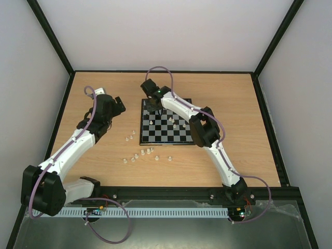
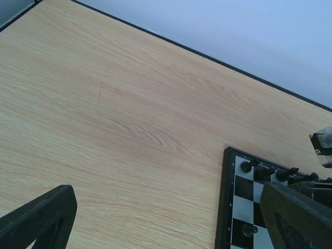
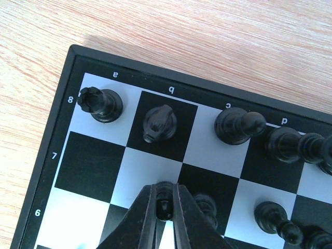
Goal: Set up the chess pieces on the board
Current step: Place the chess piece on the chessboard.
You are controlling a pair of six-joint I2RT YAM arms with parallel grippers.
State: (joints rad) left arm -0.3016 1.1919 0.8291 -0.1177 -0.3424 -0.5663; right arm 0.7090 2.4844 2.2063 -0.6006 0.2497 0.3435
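Observation:
The board point(image 1: 142, 124) lies at mid-table, with black figures along its far rows. Several whitish chess pieces point(image 1: 142, 153) stand loose on the wood in front of its near left corner, and a few point(image 1: 175, 123) are on the board. My right gripper point(image 1: 154, 107) is over the board's far left corner. In the right wrist view it point(image 3: 165, 203) is shut on a small black pawn point(image 3: 165, 197), held over the b7 square next to another black pawn point(image 3: 207, 205). My left gripper point(image 1: 118, 104) is open and empty over bare wood left of the board point(image 2: 226, 207).
A black rook point(image 3: 100, 102), knight point(image 3: 160, 123) and bishop point(image 3: 238, 125) stand on the back row just beyond the right gripper. A black-framed wall bounds the table on every side but the near one. The right arm stretches diagonally over the board's right half.

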